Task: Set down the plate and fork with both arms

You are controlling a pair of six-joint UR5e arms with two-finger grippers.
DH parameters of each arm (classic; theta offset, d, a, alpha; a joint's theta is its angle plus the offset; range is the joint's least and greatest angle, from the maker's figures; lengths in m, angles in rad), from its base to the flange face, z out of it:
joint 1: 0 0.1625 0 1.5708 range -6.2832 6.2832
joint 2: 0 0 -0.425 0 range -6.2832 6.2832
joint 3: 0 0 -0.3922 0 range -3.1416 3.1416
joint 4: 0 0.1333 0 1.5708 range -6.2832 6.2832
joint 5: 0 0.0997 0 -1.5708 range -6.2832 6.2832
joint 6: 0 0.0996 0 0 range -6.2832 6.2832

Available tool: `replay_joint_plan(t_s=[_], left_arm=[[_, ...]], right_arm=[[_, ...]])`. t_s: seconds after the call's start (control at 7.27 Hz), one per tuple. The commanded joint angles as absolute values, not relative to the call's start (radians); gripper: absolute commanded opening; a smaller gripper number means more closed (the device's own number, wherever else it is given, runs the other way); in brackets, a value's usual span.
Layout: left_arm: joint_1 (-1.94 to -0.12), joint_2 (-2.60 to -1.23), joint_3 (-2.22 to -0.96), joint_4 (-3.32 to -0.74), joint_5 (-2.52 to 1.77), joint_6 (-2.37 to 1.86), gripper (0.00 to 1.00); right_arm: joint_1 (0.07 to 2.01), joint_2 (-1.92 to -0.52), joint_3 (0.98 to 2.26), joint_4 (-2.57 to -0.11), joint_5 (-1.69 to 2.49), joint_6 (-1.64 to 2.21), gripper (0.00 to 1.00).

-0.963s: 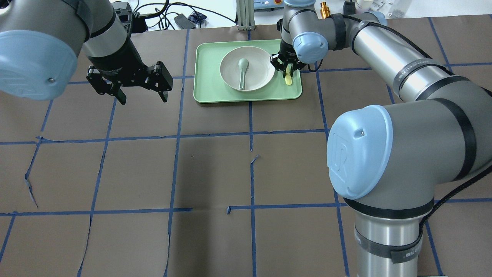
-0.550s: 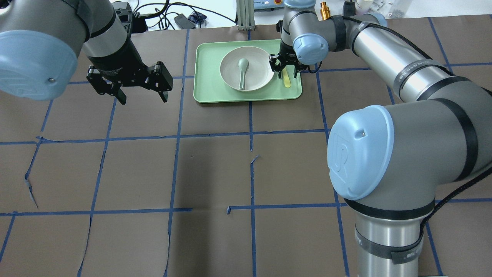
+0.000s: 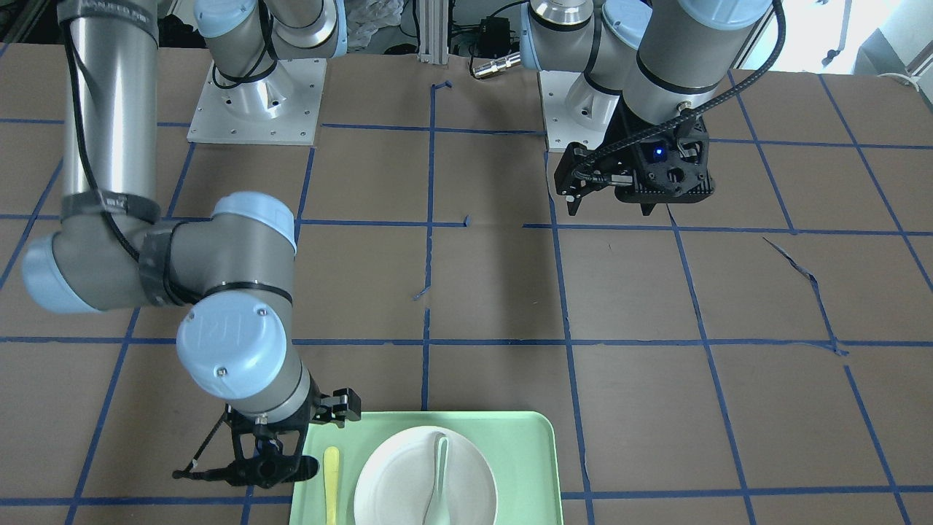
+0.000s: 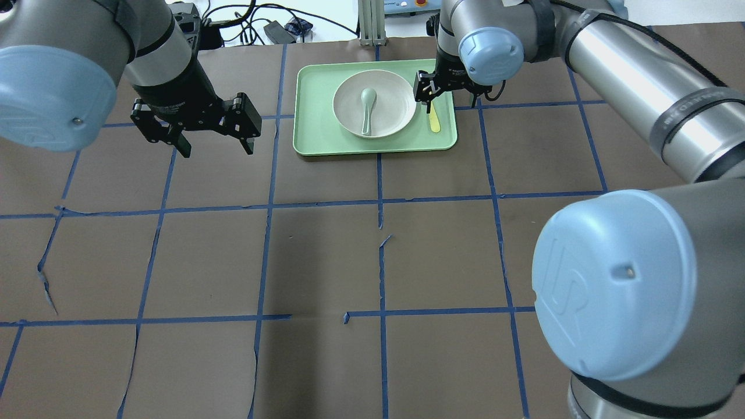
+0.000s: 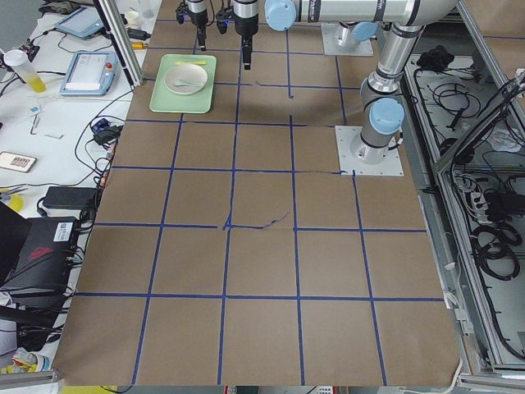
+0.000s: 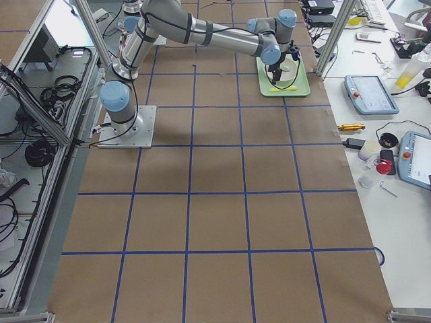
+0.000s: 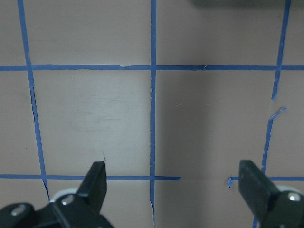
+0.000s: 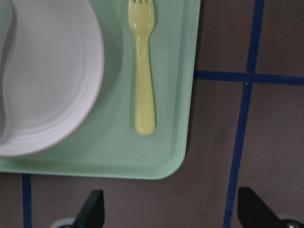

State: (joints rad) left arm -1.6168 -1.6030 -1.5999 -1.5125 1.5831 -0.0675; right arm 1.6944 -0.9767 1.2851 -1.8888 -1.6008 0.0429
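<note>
The off-white plate (image 4: pixel 384 113) sits in the middle of a mint-green tray (image 4: pixel 317 116). The pale-yellow fork (image 4: pixel 434 120) lies flat on the tray just right of the plate, tines toward the far edge. In the right wrist view the fork (image 8: pixel 143 71) is free, and my right gripper (image 8: pixel 173 211) hangs open above the tray's near right corner. My right gripper (image 4: pixel 436 96) holds nothing. My left gripper (image 4: pixel 217 150) hovers open and empty over bare table left of the tray. In the left wrist view, only table shows under the left gripper (image 7: pixel 173 183).
A pale grey-green spoon (image 4: pixel 366 107) lies in the plate. The brown table (image 4: pixel 326 262) carries a grid of blue tape. Cables and a metal post (image 4: pixel 368 23) stand past the far edge behind the tray.
My right gripper, which stood down around the fork a second ago, has opened and risen up and back. The fork stays lying on the tray. The left arm has not moved.
</note>
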Motion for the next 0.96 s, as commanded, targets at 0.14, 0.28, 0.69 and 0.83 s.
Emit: replay_joint_plan(t_s=[0.14, 0.28, 0.69, 0.83], left_arm=[[-1.617, -1.597, -1.600, -1.513, 1.583, -0.067, 1.00], [-1.618, -1.592, -1.600, -1.514, 1.582, -0.066, 1.00], [-1.618, -1.585, -1.597, -1.516, 1.582, -0.072, 1.00], [-1.618, -1.577, -1.598, -1.517, 1.582, -0.072, 1.00]], right_arm=[[1.640, -1.303, 1.457, -1.777, -1.615, 0.014, 1.00], [1.623, -1.404, 1.498, -1.702, -1.612, -0.010, 1.00], [1.618, -1.528, 1.548, -1.692, -1.611, 0.003, 1.00], [1.617, -1.542, 1.537, -1.684, -1.611, 0.005, 1.00]])
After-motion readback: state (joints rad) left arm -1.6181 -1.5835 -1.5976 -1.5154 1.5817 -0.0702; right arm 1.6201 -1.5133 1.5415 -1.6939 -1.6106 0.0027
